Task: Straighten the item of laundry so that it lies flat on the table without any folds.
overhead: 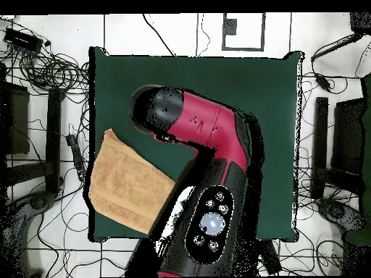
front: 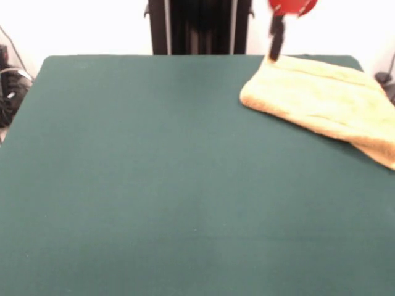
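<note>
The item of laundry (front: 321,98), an orange-tan terry towel, lies at the far right corner of the green table (front: 154,185). It is doubled over, with a thick rounded near edge and a second layer showing at its right end. My gripper (front: 274,52) comes down as a blurred dark bar from the red wrist and lines up in the front view with the towel's far left corner, but is high above the table. In the overhead view the towel (overhead: 127,184) sits against the left edge of the table (overhead: 239,87), and the red arm (overhead: 210,137) hides the gripper.
The black pedestal (front: 197,28) stands behind the table's far edge. Coiled cables (overhead: 51,69) and dark stands lie on the floor around the table. The towel reaches the table's edge on its side.
</note>
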### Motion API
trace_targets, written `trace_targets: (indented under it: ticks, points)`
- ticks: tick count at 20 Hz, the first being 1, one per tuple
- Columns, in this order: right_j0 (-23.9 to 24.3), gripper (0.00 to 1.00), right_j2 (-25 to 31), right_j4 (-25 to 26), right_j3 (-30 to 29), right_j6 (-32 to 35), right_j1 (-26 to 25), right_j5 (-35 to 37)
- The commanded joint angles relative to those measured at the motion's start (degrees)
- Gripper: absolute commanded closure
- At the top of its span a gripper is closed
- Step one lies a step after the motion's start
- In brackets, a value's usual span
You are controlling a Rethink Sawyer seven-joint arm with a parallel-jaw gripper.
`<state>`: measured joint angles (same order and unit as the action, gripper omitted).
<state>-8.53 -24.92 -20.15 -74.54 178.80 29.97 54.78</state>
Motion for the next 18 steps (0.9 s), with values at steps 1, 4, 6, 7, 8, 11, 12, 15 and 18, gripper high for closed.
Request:
trace_targets:
  ticks: [1, 4, 6, 7, 8, 11, 12, 15, 18]
  points:
    - [-2.1, 0.0, 9.4, -2.2, -19.0, 5.9, -5.7, -15.8]
    - [-2.4, 0.0, 10.2, -3.3, -21.8, 6.2, -5.3, -16.7]
    - [-2.4, 0.0, 10.7, -2.6, -23.6, 4.7, -4.7, -18.6]
    - [-2.0, 0.0, 11.4, -2.5, -24.9, 3.8, -4.1, -19.8]
    - [-1.3, 0.0, 12.5, -2.8, -26.3, 3.1, -3.4, -21.1]
    - [-0.3, 0.0, 14.1, -3.0, -28.5, 1.7, -1.8, -21.3]
    - [-0.4, 0.0, 14.0, -2.8, -28.5, 1.6, -1.5, -20.4]
    - [0.0, 0.0, 14.6, -2.8, -29.0, 1.7, -0.6, -18.4]
    - [-0.1, 0.0, 14.7, -3.1, -29.6, 2.7, 0.3, -17.1]
